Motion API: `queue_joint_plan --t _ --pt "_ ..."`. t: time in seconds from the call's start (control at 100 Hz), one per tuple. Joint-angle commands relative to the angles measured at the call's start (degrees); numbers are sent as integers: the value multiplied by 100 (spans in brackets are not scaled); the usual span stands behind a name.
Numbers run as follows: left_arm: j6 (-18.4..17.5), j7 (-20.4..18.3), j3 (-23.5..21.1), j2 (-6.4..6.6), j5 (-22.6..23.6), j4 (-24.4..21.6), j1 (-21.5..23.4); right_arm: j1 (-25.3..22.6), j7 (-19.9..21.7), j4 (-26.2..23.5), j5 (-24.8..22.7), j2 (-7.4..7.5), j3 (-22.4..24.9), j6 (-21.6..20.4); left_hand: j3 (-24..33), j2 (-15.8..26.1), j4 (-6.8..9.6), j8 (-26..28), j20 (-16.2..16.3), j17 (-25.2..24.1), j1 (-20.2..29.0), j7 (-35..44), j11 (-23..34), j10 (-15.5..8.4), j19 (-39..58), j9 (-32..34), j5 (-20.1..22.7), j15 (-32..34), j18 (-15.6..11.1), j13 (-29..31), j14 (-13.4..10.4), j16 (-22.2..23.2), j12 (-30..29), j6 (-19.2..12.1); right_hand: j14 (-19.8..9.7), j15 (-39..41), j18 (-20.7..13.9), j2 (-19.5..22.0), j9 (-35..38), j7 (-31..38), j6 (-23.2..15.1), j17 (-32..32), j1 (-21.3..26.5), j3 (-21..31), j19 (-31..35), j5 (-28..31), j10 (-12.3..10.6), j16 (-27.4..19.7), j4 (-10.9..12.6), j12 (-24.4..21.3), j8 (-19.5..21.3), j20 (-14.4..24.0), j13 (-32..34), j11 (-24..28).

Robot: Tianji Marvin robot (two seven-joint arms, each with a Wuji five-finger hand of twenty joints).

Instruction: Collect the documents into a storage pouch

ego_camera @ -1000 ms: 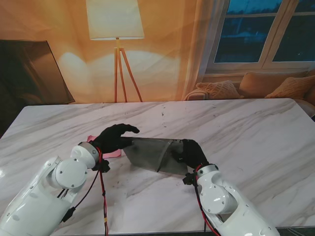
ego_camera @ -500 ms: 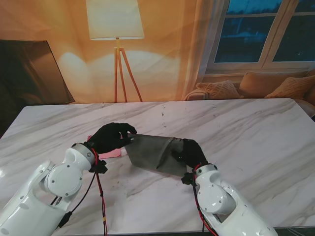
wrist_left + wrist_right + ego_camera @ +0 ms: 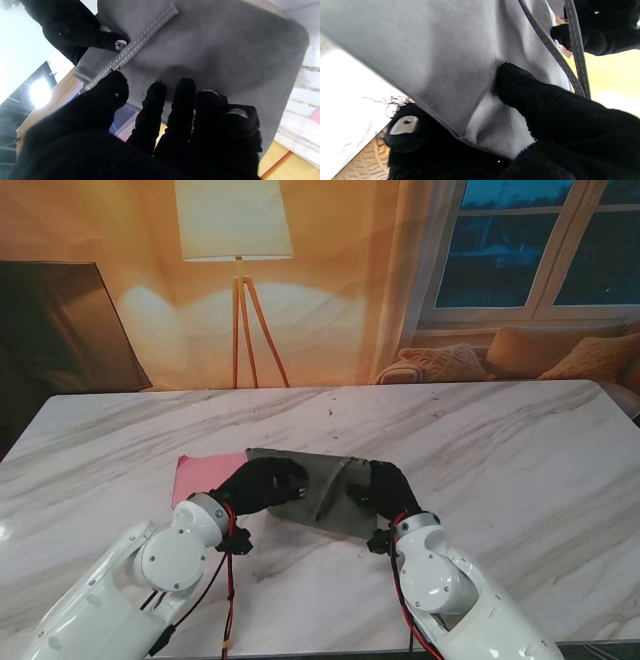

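Right robot hand (image 3: pixel 382 488) pinches the grey pouch (image 3: pixel 325 485) edge; left robot hand (image 3: pixel 262 483) moves across it, fingers closing.

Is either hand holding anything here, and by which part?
The right hand pinches the grey pouch at its right end, thumb on top. The left hand is moving over its left part; whether it grips cannot be told.

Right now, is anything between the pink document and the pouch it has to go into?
Yes. The left hand is moving across the grey pouch, between it and the pink document. The right hand grips the pouch's other end.
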Motion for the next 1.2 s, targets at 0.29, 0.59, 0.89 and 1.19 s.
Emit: queue_joint_plan --t 0.29,0.59,0.89,1.19 --pt "-49 186 497 -167 -146 527 -272 -10 92 -4 47 -28 -55 -57 374 -574 -162 -40 -2036 2223 -484 341 1067 -195 2087 1342 475 1274 -996 1677 256 -558 167 332 -435 868 -326 706 -95 767 -123 206 475 -140 682 628 169 210 101 3 197 -135 631 116" --pt "-218 413 789 -243 -99 847 -505 -28 127 -46 138 -35 -92 -76 837 -1171 -477 126 -3290 3251 -331 1281 1615 -539 2932 2064 869 1806 -1421 2644 -184 -956 150 171 -449 864 -335 707 -78 766 -131 261 465 -149 716 626 164 170 103 -3 184 -209 678 113" --pt "-157 551 898 -309 -235 924 -521 -47 138 -63 192 -39 -87 -95 961 -1524 -887 -571 -3254 3235 903 2211 1655 -575 2917 2246 1117 1781 -1282 2656 -20 -1065 197 -300 -461 856 -350 720 -69 767 -149 268 458 -165 726 627 140 145 105 -16 180 -261 684 96" --pt "-66 589 727 -315 -380 713 -306 -127 175 -101 211 -23 -19 -67 992 -1004 -674 -632 -1330 523 1407 2235 -407 -141 412 1434 1301 -256 -119 420 791 -517 840 -429 -484 847 -364 688 -63 802 -210 273 471 -161 740 704 118 116 111 -25 199 -310 689 81"
